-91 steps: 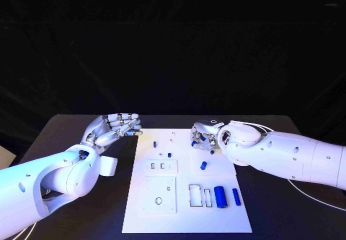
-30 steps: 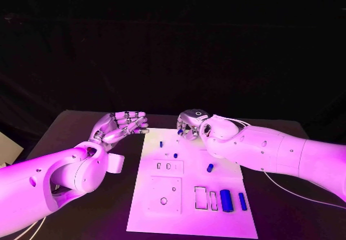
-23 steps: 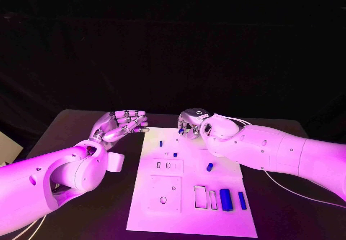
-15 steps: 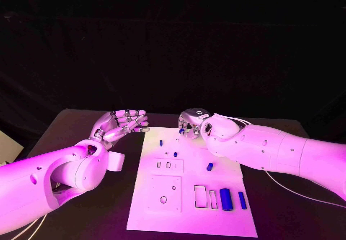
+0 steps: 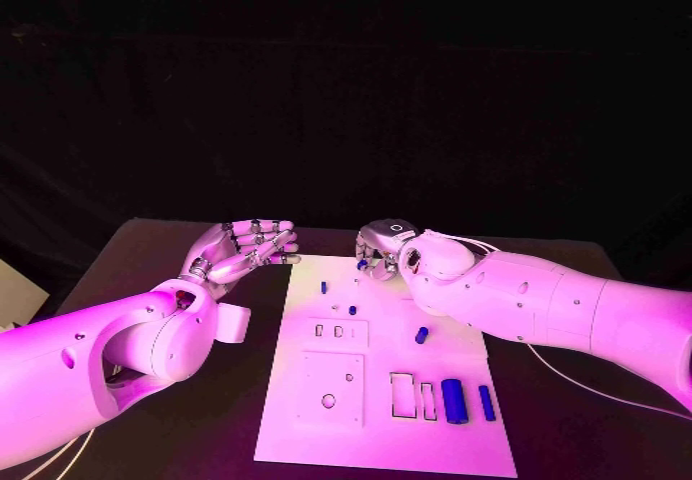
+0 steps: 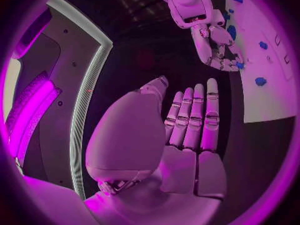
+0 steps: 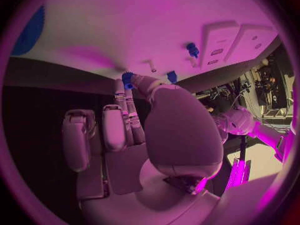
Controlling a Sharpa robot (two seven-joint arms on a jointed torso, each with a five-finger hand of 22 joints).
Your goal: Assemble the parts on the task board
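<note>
The white task board (image 5: 389, 440) lies lengthwise in the middle of the black table. My right hand (image 5: 382, 250) hovers at the board's far edge and pinches a small blue part (image 7: 127, 79) between thumb and fingertip. My left hand (image 5: 238, 250) is raised off the board's far left corner, open, with its fingers (image 6: 194, 115) straight and together and nothing in it. Two small blue pegs (image 5: 325, 287) (image 5: 351, 310) stand on the far part of the board. A short blue piece (image 5: 421, 335) lies mid-right. A thick blue cylinder (image 5: 453, 400) and a thin blue one (image 5: 486, 402) lie at the near right.
Two raised white plates (image 5: 335, 332) (image 5: 329, 385) with slots and holes sit on the board's left half. Rectangular slots (image 5: 402, 393) open beside the thick cylinder. A cable (image 5: 577, 385) trails on the table under my right arm. Bare black table lies on both sides of the board.
Since three seconds ago my right hand has shifted a little towards the board's far edge with the blue part. Over the last second both hands have stayed almost still.
</note>
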